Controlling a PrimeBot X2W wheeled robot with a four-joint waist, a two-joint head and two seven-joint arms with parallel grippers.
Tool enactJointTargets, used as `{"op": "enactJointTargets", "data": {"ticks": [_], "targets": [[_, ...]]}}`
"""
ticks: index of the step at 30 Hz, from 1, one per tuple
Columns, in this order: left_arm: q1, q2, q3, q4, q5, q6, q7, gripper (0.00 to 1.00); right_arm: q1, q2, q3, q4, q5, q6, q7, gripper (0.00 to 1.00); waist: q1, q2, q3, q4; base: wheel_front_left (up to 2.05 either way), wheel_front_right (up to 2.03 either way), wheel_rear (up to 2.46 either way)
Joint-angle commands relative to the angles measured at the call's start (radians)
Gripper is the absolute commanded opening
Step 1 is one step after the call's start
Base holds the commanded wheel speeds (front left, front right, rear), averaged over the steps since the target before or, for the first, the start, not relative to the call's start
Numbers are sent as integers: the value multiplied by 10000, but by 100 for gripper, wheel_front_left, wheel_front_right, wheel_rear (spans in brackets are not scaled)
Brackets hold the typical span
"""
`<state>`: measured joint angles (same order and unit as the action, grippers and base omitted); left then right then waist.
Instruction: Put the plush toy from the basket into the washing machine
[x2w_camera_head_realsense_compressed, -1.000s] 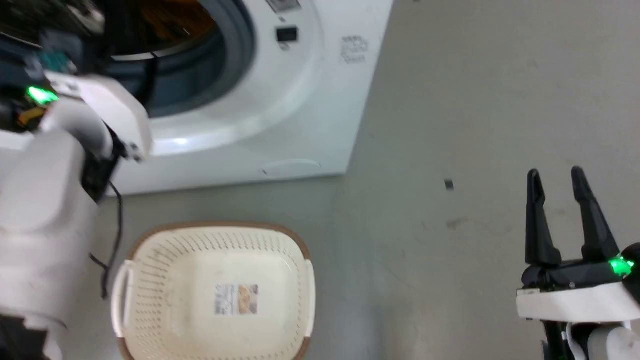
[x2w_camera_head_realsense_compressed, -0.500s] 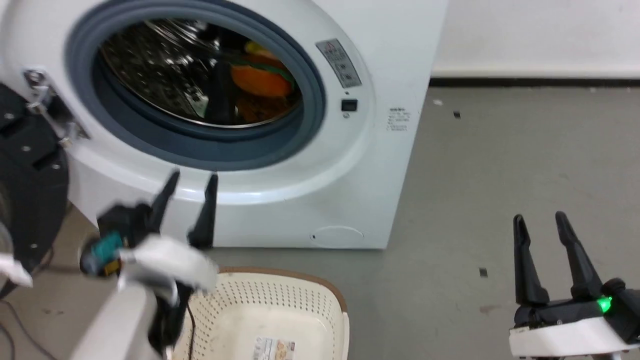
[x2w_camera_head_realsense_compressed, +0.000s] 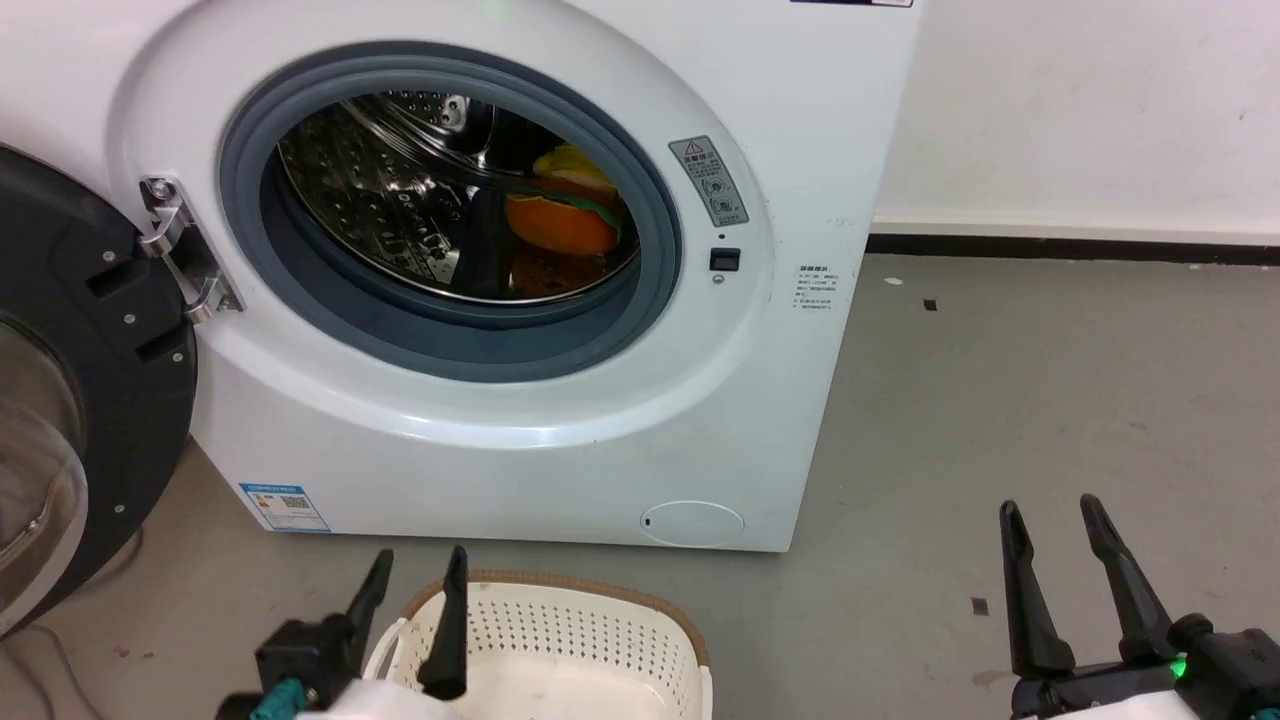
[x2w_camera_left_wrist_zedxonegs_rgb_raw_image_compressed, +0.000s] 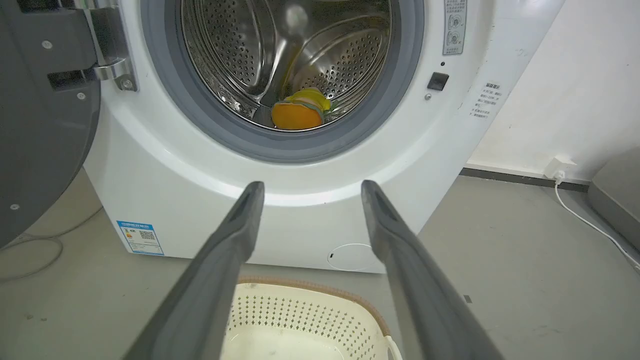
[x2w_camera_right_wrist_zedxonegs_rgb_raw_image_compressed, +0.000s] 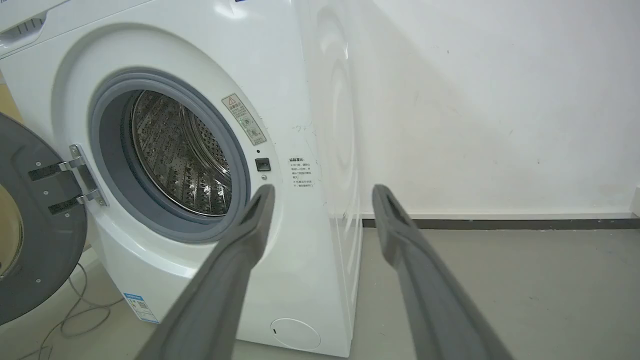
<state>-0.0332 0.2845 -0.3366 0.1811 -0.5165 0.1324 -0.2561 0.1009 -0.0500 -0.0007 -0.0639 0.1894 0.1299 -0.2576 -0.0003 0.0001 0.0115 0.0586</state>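
1. Hovering nearest the camera, the left gripper (x2w_camera_head_realsense_compressed: 420, 558) hangs above the left part of the basket (x2w_camera_head_realsense_compressed: 560, 582). Its fingers are spread wide with nothing between them.
2. The right gripper (x2w_camera_head_realsense_compressed: 1048, 505) sits well apart to the right, over bare floor (x2w_camera_head_realsense_compressed: 900, 600). Its fingers are likewise parted and empty.
3. The basket stands on the floor just in front of the washer, and the part of its inside that shows holds no toy.
4. Beyond it, the washing machine (x2w_camera_head_realsense_compressed: 500, 450) has its door (x2w_camera_head_realsense_compressed: 100, 330) swung wide to the left, so the porthole is unobstructed.
5. Deepest in, the plush toy (x2w_camera_head_realsense_compressed: 560, 222) lies low and to the right in the drum (x2w_camera_head_realsense_compressed: 380, 190), behind the grey seal (x2w_camera_head_realsense_compressed: 450, 345), with its orange back facing out.
6. Judging from this, the placing step looks finished. The next move calls for no grasp, only for drawing both arms clear of the basket and the door without knocking either.
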Motion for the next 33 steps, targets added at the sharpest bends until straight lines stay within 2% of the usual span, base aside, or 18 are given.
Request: {"op": "enactJointTargets", "data": {"ticks": [1, 5, 6, 33], "targets": [[280, -146, 12, -106, 206, 107, -50, 100, 192, -3, -7, 75, -63, 8, -42, 100, 3, -1, -67, 2, 0, 0, 0], [592, -378, 180, -328, 489, 184, -53, 100, 261, -3, -16, 125, -22, 8, -42, 100, 3, -1, -103, 4, 0, 0, 0], [548, -399, 190, -315, 474, 153, -2, 0, 140, 0, -4, 111, 5, 0, 2, 0, 3, -1, -104, 4, 0, 0, 0], [518, -771, 771, -591, 1320, -115, 473, 0, -71, 0, 3, 210, -335, 1, 471, 0, 3, -1, -109, -104, 0, 0, 0]]}}
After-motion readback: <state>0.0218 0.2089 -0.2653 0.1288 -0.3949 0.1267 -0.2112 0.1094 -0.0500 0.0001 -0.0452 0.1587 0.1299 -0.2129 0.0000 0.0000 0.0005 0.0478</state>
